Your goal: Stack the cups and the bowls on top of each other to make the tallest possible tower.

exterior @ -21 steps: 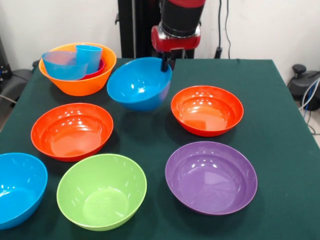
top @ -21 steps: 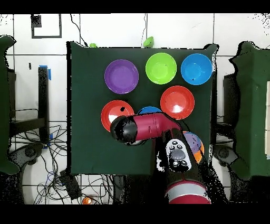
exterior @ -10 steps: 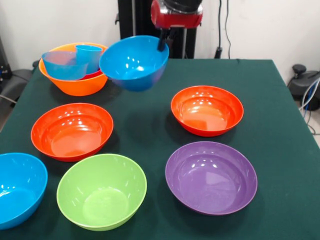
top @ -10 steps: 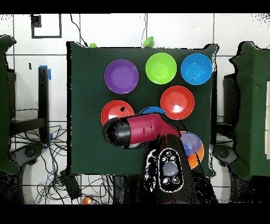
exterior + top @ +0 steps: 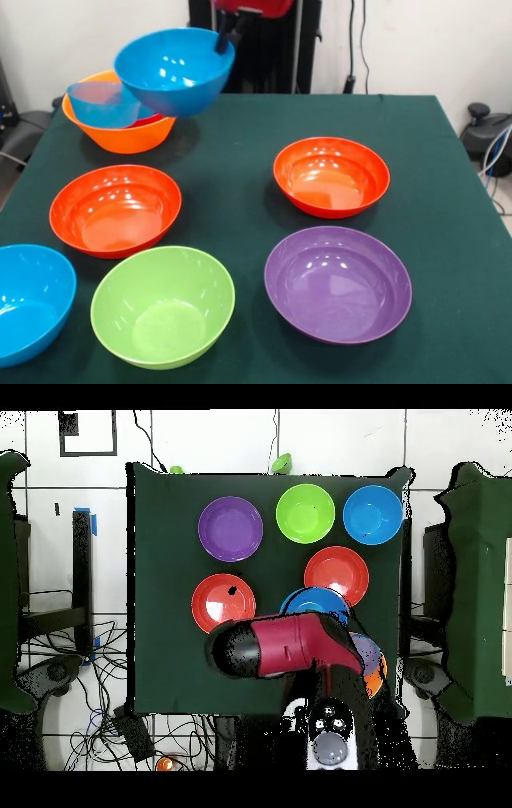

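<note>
The tool (image 5: pixel 227 34) pinches the blue bowl (image 5: pixel 174 70) by its rim, up in the air beside the orange bowl (image 5: pixel 128 132), so it should probably get centred over that stack and levelled before lowering.

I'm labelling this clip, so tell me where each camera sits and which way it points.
Front view: across the table, facing the robot; shows the tool gripping the lifted blue bowl by its rim beside the orange bowl.
Overhead view: above the green table, looking straight down; the red arm enters from the bottom edge.
Shared: the lifted blue bowl, purple bowl and lime bowl, turned half round.
</note>
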`<control>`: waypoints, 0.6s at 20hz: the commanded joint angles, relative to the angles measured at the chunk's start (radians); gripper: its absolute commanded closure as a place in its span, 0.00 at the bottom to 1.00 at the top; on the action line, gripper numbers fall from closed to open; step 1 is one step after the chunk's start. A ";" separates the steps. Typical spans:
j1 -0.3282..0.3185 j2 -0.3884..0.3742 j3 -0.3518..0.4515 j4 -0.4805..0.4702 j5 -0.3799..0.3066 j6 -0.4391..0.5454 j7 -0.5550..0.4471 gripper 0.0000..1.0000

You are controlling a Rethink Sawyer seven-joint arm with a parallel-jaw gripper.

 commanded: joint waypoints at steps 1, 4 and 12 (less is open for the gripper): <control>-0.100 -0.073 -0.013 0.149 -0.097 -0.098 -0.068 1.00; -0.195 -0.120 -0.008 0.231 -0.122 -0.164 -0.131 1.00; -0.295 -0.074 -0.009 0.347 -0.206 -0.286 -0.039 1.00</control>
